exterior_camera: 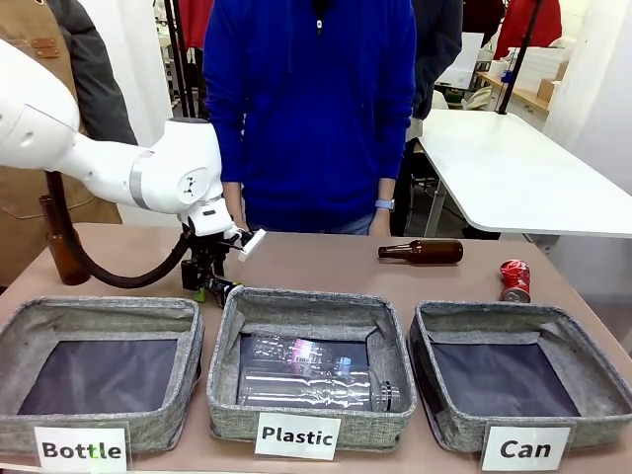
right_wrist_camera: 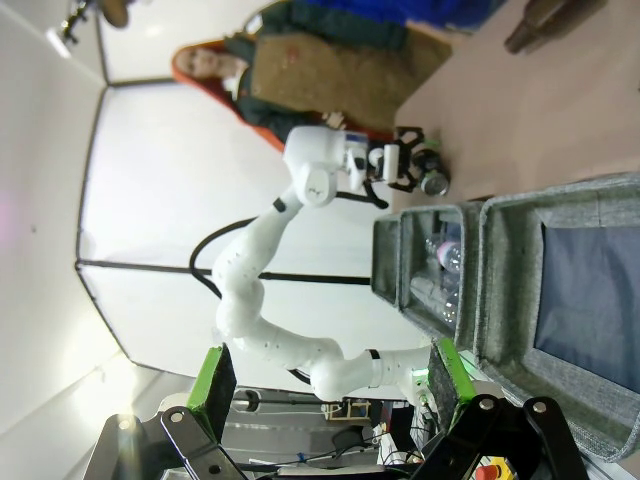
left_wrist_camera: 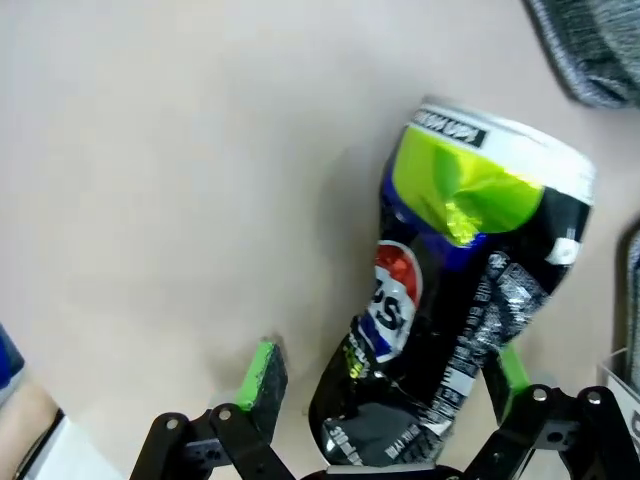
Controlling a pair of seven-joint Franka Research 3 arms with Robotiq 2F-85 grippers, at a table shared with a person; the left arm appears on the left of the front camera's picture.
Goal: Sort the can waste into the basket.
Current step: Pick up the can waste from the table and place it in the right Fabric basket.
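Observation:
The dark blue crushed can [left_wrist_camera: 440, 300] with a red-white logo lies on the table behind the "Plastic" bin. My left gripper [left_wrist_camera: 386, 365] is low over it, open, with a green pad on each side of the can; the left pad [left_wrist_camera: 264, 374] stands a little apart from it. In the front view my left gripper [exterior_camera: 205, 279] is at the table surface. The shiny red can [exterior_camera: 514, 279] lies at the far right, just behind the grey "Can" basket [exterior_camera: 427, 346]. My right gripper [right_wrist_camera: 332, 380] is open, holds nothing, and is raised off to the side.
A brown bottle [exterior_camera: 423, 252] lies mid-table and another [exterior_camera: 61, 247] stands at the far left. The "Plastic" bin [exterior_camera: 225, 336] holds clear bottles; the "Bottle" bin [exterior_camera: 188, 346] is at left. A person in blue [exterior_camera: 311, 109] stands at the far edge.

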